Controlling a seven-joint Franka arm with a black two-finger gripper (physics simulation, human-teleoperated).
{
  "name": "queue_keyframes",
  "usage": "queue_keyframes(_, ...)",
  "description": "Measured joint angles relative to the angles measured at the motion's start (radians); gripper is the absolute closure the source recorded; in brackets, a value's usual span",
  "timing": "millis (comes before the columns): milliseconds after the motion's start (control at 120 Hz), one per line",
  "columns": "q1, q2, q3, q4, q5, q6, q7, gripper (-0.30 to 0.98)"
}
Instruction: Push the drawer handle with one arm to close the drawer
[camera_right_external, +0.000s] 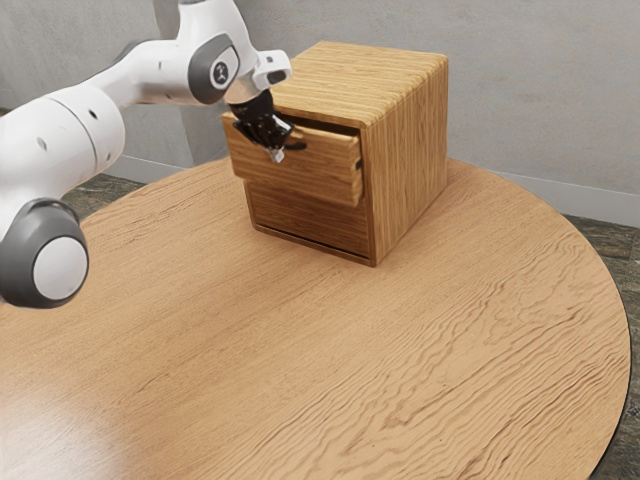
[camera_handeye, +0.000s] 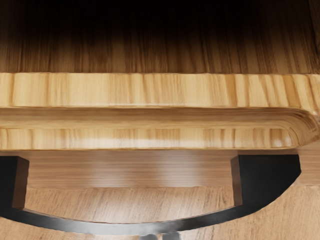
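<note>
At the black handle (camera_handeye: 267, 177) of the upper drawer (camera_right_external: 325, 172): pincer (camera_right_external: 278, 154), pressed together. Drawer partly out of wooden cabinet (camera_right_external: 410, 150) on tabletop (camera_right_external: 300, 350).

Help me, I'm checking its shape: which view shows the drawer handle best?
The wrist view: the black handle shows its long curve and both mounts, one cut by the picture's edge. The exterior view has a small dark part of it beside the gripper, which apparently hides the rest.
</note>
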Motion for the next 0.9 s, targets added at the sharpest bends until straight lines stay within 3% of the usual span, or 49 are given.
queue_keyframes(900,0.015,0.124,-0.066,0.154,0.045,0.051,0.021,0.79)
